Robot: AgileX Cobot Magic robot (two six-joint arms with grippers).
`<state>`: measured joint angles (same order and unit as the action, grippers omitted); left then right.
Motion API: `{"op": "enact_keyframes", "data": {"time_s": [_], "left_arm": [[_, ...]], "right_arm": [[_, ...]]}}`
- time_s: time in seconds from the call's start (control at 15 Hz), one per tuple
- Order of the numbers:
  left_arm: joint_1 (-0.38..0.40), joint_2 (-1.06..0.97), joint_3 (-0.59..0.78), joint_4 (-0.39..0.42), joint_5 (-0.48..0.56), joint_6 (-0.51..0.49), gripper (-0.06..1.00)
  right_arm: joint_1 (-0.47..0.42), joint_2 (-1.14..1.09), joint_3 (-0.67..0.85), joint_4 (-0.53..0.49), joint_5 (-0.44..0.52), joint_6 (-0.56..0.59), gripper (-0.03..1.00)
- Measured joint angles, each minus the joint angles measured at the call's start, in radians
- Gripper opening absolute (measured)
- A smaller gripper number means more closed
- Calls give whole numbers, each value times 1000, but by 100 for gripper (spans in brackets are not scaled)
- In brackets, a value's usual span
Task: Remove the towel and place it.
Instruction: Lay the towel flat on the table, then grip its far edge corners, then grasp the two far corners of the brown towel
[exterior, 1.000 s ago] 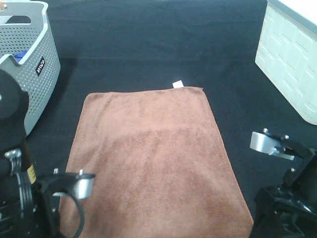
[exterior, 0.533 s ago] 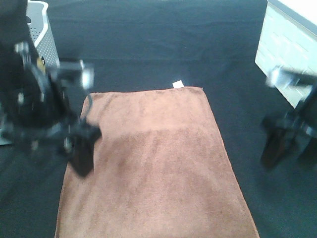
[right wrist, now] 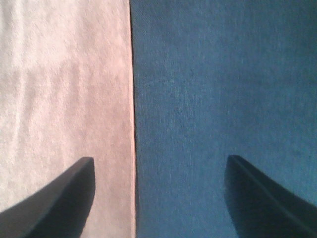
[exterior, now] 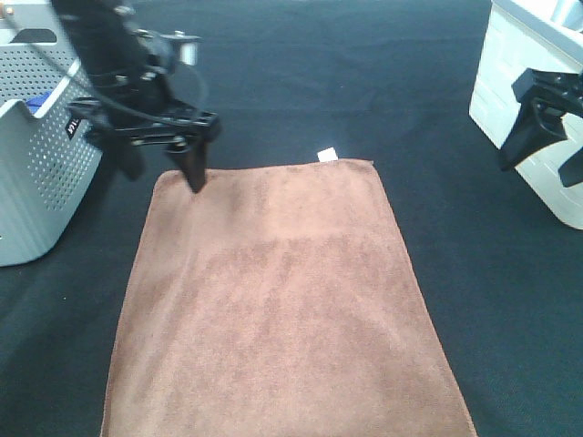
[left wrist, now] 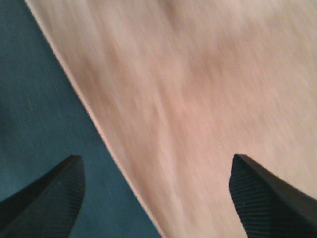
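The brown towel lies flat on the dark cloth, its white tag at the far short edge. My left gripper hangs open at the towel's far left corner, one finger over the towel and the other off it. In the left wrist view the towel and its edge run between the open fingers. My right gripper is open at the far right, apart from the towel. The right wrist view shows the towel's side edge under the open gripper, which holds nothing.
A grey perforated basket with a small blue item inside stands at the far left, close behind my left arm. A white panelled box sits at the far right, right beside my right gripper. Dark cloth covers the table.
Both arms rose from the near edge and swung toward the far side: the left to the towel's far left corner, the right up beside the white box. The towel has not moved.
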<state>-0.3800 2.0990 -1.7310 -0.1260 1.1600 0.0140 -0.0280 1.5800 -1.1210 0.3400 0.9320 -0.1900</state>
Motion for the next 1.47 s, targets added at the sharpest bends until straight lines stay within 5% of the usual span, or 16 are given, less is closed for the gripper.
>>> {"op": "enact_keyframes", "data": {"time_s": [0.2,0.47,0.93,1.47], "left_arm": [[9,184,-220,30,35,3,75],[80,331,-415,28,45,-6,75],[205,380,-433,-23,54,-14,75],[215,456,-440,-54,55,-14,75]], "right_arm": [[0,90,-43,35,-26,-40,71],[0,325,-279,75,-7,-129,71],[19,689,-628,146,27,-200,71],[122,892,-827,135,8,-210,70]]}}
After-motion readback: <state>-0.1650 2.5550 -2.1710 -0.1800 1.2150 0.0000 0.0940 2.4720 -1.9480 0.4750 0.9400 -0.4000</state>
